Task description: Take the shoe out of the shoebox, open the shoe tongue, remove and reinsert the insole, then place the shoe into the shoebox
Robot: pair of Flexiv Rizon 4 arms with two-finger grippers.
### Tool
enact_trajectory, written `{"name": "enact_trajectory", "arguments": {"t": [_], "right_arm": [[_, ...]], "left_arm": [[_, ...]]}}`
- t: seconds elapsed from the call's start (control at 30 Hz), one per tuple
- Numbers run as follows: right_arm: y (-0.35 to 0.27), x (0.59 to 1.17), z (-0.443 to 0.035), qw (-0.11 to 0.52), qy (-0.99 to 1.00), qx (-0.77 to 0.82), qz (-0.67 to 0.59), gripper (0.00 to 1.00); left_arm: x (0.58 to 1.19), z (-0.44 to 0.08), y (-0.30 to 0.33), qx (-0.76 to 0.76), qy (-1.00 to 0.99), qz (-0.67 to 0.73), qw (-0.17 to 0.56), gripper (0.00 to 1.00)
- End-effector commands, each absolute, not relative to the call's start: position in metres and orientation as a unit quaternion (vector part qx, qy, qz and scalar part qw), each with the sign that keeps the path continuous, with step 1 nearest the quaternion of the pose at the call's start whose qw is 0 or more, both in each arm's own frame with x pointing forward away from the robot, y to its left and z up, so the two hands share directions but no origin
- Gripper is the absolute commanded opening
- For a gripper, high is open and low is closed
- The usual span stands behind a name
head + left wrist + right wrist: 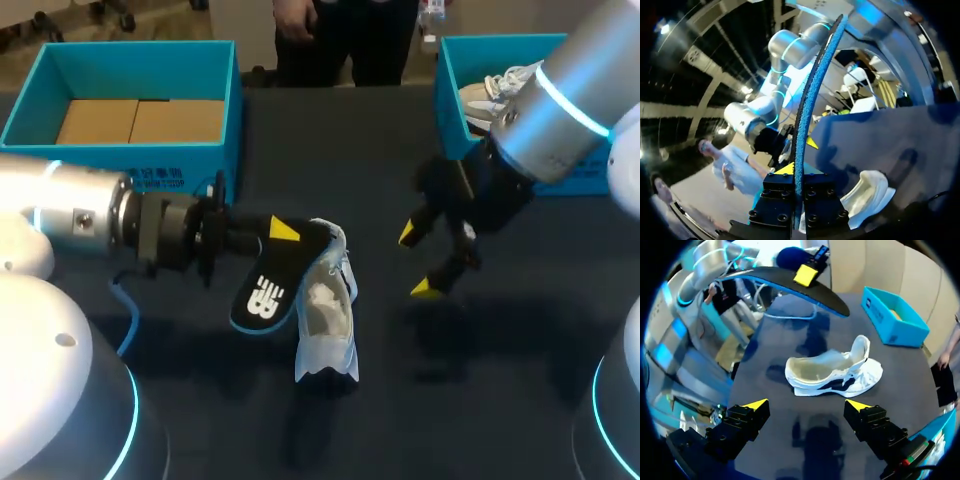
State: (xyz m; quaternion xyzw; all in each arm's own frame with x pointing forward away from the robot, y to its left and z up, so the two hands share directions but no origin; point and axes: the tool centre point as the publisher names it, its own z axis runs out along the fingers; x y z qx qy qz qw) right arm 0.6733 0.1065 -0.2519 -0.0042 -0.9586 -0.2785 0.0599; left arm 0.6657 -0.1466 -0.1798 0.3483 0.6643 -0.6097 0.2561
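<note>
Item 1, my left gripper (274, 234): fingers clamped on the insole (262, 292), which I see edge-on between them in the left wrist view (809, 125). The insole hangs above the tabletop, just left of the shoe (326, 318) and partly over it.

Item 2, my right gripper (419, 262): fingers spread wide apart, holding nothing, above the tabletop to the right of the shoe and well clear of it. In its wrist view the shoe (836, 369) lies ahead of the open fingertips (755, 405).

Item 3, shoe: white with dark side markings, on the tabletop (500, 400) near its middle, its opening showing to the head camera and the pale lining visible inside.

Item 4, insole: black upper face with a white logo and a blue rim, curved along its length.

Item 5, left shoebox (140, 48): teal, at the far left corner, brown card inside.

Item 6, right shoebox (449, 95): teal, at the far right edge, another white shoe (490, 90) inside.

Item 7, room: bare dark tabletop runs along the near edge and between the shoe and my right gripper.
</note>
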Motion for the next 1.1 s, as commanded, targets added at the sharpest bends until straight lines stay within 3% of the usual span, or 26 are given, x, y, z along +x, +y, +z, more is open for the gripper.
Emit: {"name": "enact_trajectory", "arguments": {"t": [0.03,1.1], "right_arm": [[0.114,0.662,-0.275,0.050,-0.956,-0.030,-0.288,1.00],[0.129,0.640,-0.307,0.039,-0.958,-0.015,-0.283,1.00]], "left_arm": [[0.648,-0.186,-0.150,0.295,0.676,-0.612,0.286,0.00],[0.610,-0.226,-0.162,0.299,0.653,-0.649,0.250,0.00]]}}
